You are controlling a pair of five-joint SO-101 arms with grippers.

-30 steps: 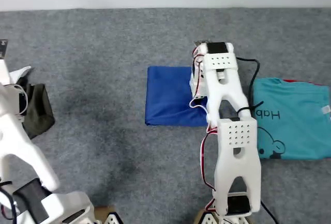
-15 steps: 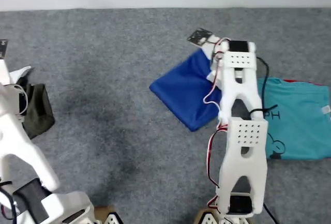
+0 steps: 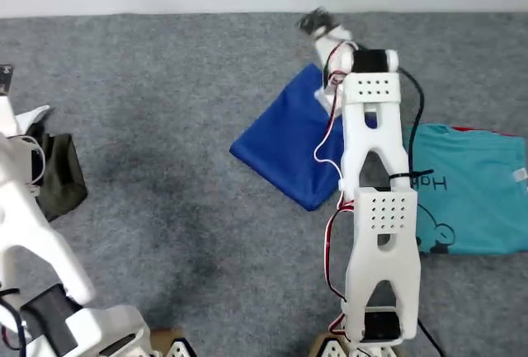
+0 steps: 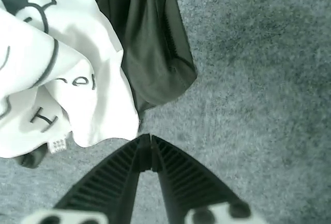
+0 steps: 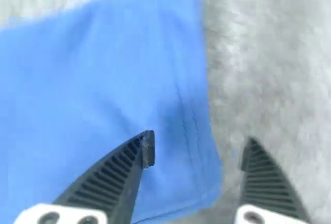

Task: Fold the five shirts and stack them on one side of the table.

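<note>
- Right side of the high view: teal shirt (image 3: pixel 474 200) flat on the grey bench (image 3: pixel 165 85), its left edge covered by the right arm (image 3: pixel 375 209).
- Left edge: dark shirt (image 3: pixel 62 171) bunched, white shirt (image 4: pixel 46 74) touching it. Left hand (image 4: pixel 150 146) has tips together, gripping nothing, just beside both.
- Centre, slightly up: folded blue shirt (image 3: pixel 285 147), skewed.
- Right hand (image 5: pixel 199 146) has fingers apart over its hemmed corner, one finger over cloth, the other over bench.

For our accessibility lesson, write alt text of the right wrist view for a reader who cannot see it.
The open right gripper hangs over the edge of a blue shirt, one finger above cloth, the other above the grey table.
</note>
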